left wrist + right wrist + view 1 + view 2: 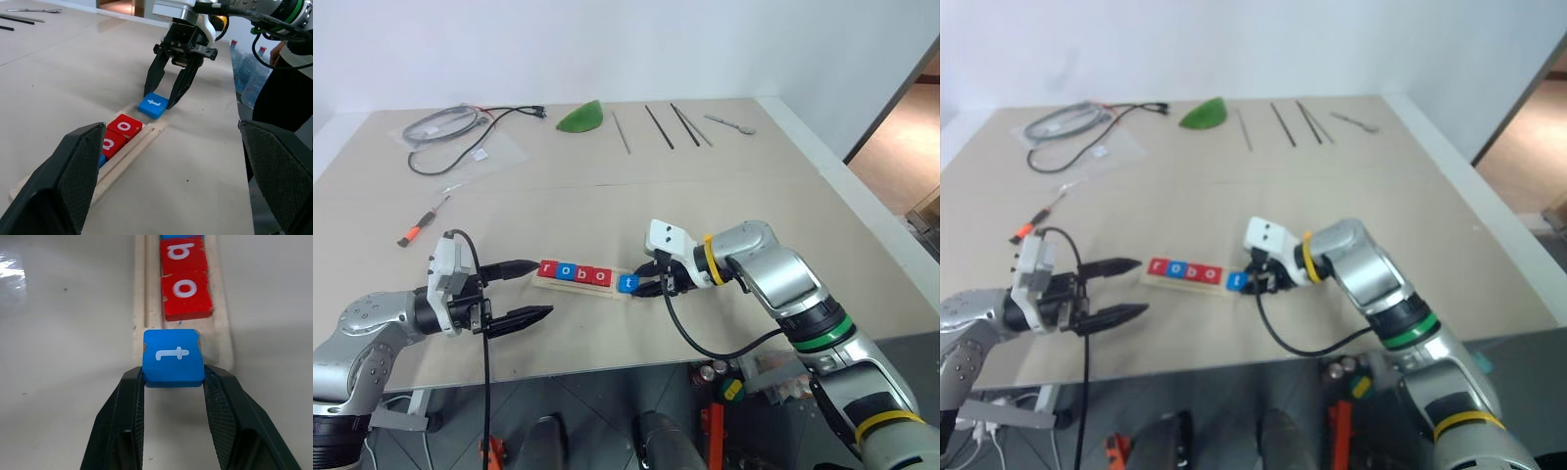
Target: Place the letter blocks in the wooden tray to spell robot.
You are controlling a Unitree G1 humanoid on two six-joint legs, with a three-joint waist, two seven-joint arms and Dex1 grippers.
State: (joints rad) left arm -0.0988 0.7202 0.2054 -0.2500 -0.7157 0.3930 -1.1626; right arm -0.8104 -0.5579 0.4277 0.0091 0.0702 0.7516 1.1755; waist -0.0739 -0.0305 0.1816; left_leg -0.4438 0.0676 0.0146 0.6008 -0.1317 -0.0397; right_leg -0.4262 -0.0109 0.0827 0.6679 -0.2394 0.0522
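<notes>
Gripping blue "t" block (173,357)

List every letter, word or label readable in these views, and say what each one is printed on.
"r": white letter on the red square block at the left end of the pale wooden tray.
"o": on the blue block beside it.
"b": on the next red block.
"o": on the last red block in the tray.
"t": on the blue block held in the right gripper at the tray's end.
No other readable text.
</notes>
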